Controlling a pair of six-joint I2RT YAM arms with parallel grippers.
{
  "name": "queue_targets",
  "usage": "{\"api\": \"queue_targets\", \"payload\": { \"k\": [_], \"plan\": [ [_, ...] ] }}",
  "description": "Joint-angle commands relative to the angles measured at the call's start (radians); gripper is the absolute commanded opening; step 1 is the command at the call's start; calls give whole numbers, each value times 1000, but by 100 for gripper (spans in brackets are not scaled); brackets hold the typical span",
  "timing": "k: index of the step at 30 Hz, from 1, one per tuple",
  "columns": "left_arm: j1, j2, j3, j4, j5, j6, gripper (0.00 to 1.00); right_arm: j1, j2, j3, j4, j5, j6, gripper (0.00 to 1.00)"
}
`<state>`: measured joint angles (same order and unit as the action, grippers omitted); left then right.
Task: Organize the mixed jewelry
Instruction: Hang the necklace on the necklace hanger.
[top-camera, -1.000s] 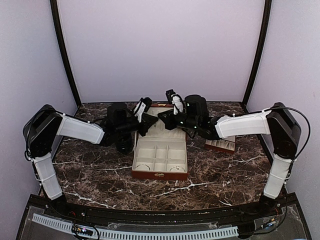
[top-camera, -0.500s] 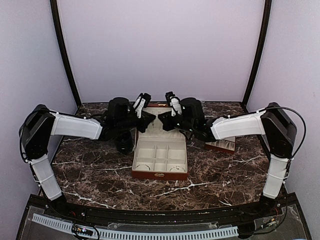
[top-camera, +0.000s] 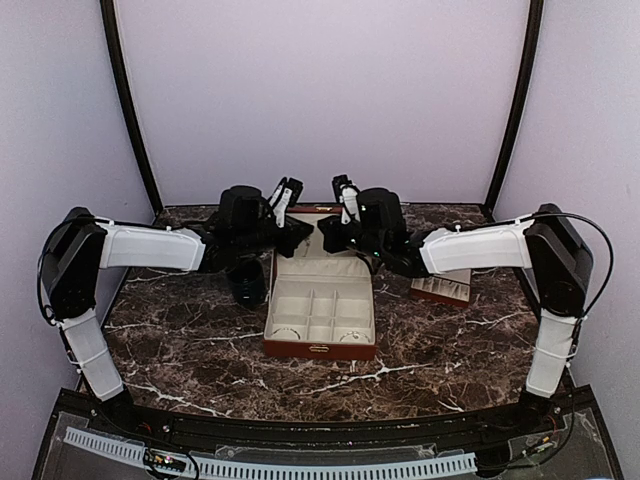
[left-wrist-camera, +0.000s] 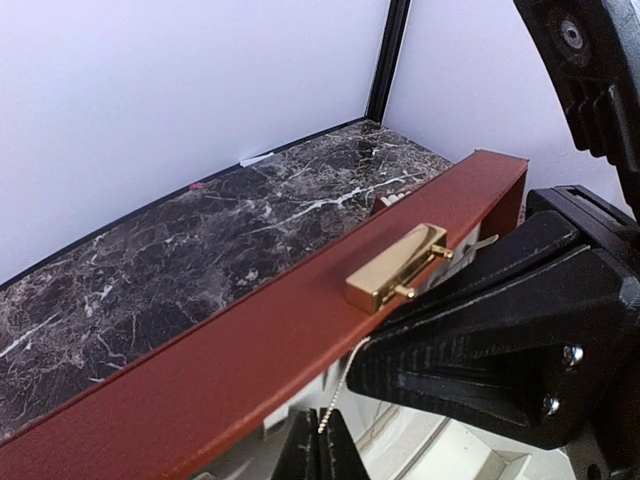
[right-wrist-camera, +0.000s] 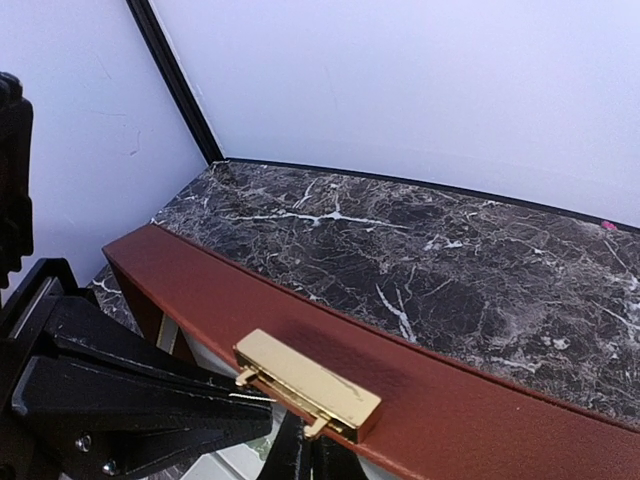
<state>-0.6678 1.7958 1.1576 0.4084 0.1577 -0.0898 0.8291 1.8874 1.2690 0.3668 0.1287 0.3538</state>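
1. Left gripper (left-wrist-camera: 320, 452): jaws fully closed just under the top edge of the lid (left-wrist-camera: 200, 380), pinching the end of a thin pale chain (left-wrist-camera: 338, 390) that runs up to the right gripper's fingertips
2. Cup (top-camera: 248, 287): dark, on the table (top-camera: 200, 350) below the left arm, just left of the box
3. Box (top-camera: 320, 349): open, lid upright, gold clasp (left-wrist-camera: 395, 266) on the lid's edge; two small pale loops (top-camera: 287, 335) lie in its near corner compartments
4. Right gripper (right-wrist-camera: 303, 452): jaws fully closed just beneath the clasp, facing the left one; the thin chain held between them
5. Tray (top-camera: 440, 290): flat on the table right of the box, partly under the right arm
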Motion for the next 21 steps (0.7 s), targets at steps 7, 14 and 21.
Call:
{"api": "queue_targets", "payload": {
  "k": [7, 14, 21],
  "plan": [
    [-1, -5, 50, -26, 26, -139, 0, -6, -15, 60, -66, 111, 77, 0],
    [-7, 15, 70, -38, -6, -199, 0, -6, 12, 108, -127, 105, 87, 0],
    [-15, 31, 90, -77, -67, -246, 0, -5, 32, 138, -155, 89, 91, 0]
  ]
}}
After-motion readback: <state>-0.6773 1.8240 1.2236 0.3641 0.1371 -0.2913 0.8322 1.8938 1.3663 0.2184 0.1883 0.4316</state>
